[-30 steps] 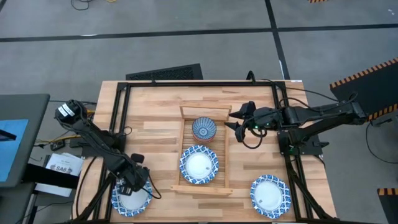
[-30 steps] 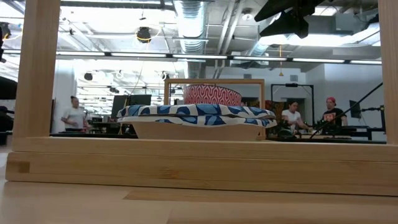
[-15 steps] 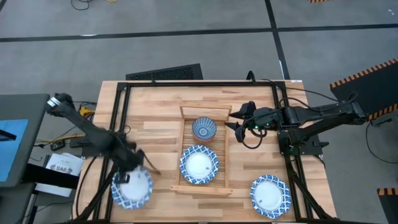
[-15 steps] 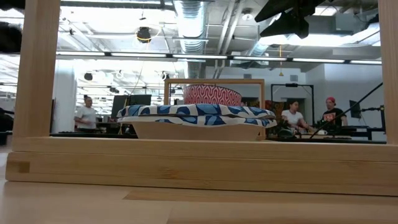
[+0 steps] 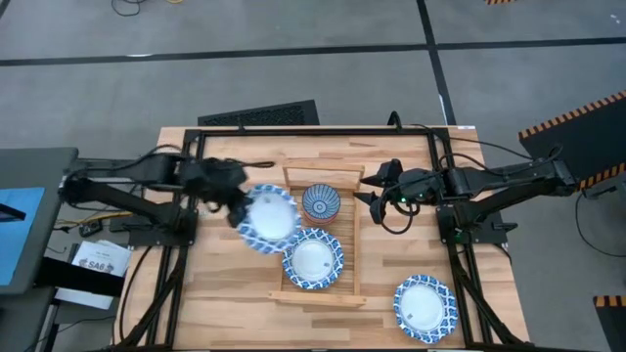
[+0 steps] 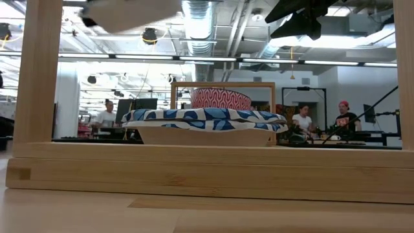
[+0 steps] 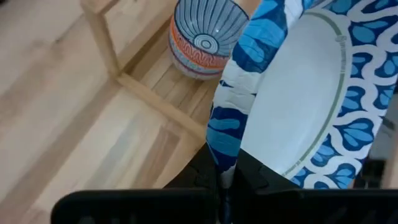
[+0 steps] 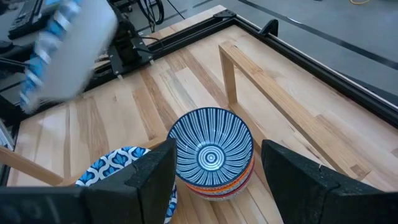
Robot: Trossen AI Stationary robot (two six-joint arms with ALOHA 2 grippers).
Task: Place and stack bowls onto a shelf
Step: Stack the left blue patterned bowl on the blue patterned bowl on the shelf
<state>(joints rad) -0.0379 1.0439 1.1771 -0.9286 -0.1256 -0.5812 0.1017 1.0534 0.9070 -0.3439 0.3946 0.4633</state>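
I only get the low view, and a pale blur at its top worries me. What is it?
Observer: A wide blue-and-white bowl, gripped by its rim in the left gripper, in the air at the shelf's left rail.
Operator: Where's the right arm?
Observer: The right gripper hangs by the shelf's right side, jaws open, near the small striped bowl.
Operator: Any bowls off the shelf?
Observer: Yes, another wide bowl on the table, right of the shelf.

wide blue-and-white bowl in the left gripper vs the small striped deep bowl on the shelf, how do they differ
The wide shallow blue-and-white patterned bowl is held aloft and tilted by the left gripper; the small deep striped bowl sits upright on the light-wood slatted shelf. The held one has a plain white centre, the small one fine radial blue lines. Both are round.
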